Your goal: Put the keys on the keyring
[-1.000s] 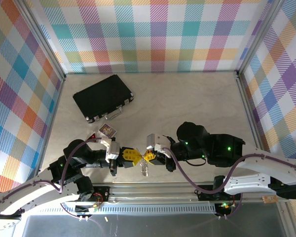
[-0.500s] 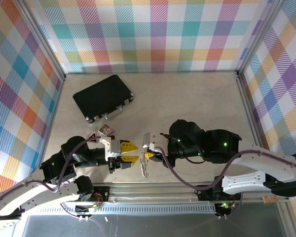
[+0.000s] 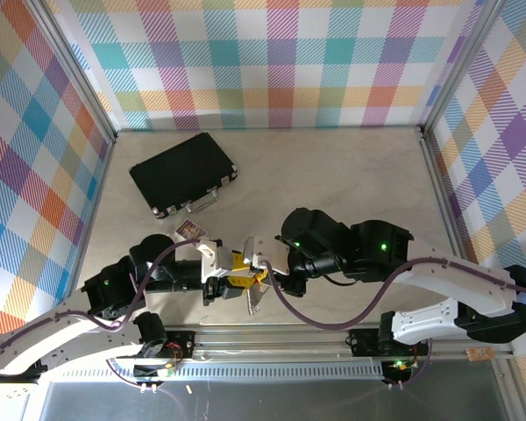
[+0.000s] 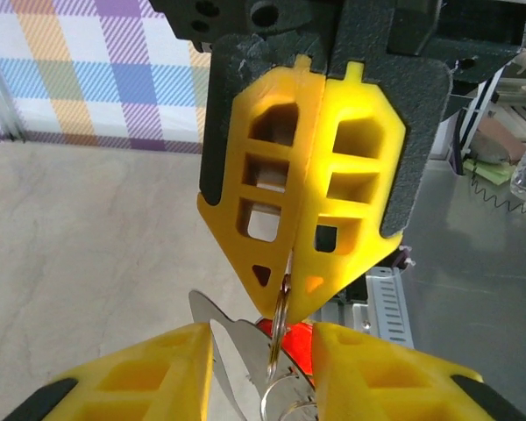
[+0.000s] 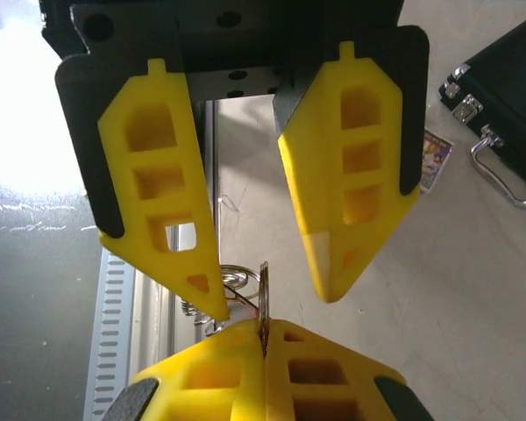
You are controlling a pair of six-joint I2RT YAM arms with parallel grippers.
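Observation:
My right gripper is shut, and the thin silver keyring is pinched edge-on between its yellow fingertips. The red key head and a flat pale metal strip hang just below the ring. My left gripper stands open, with one finger on each side of the keyring and a gap to both. From above, the left gripper and right gripper meet tip to tip near the table's front edge. The pale strip dangles under them.
A black case with a metal handle lies at the back left, and it is also at the upper right in the right wrist view. A small printed card lies left of the grippers. The metal rail runs along the near edge.
The left gripper, open half a second ago, has moved right and is closing on the keyring. The right gripper, which held the ring before, still holds it, and its arm has shifted left.

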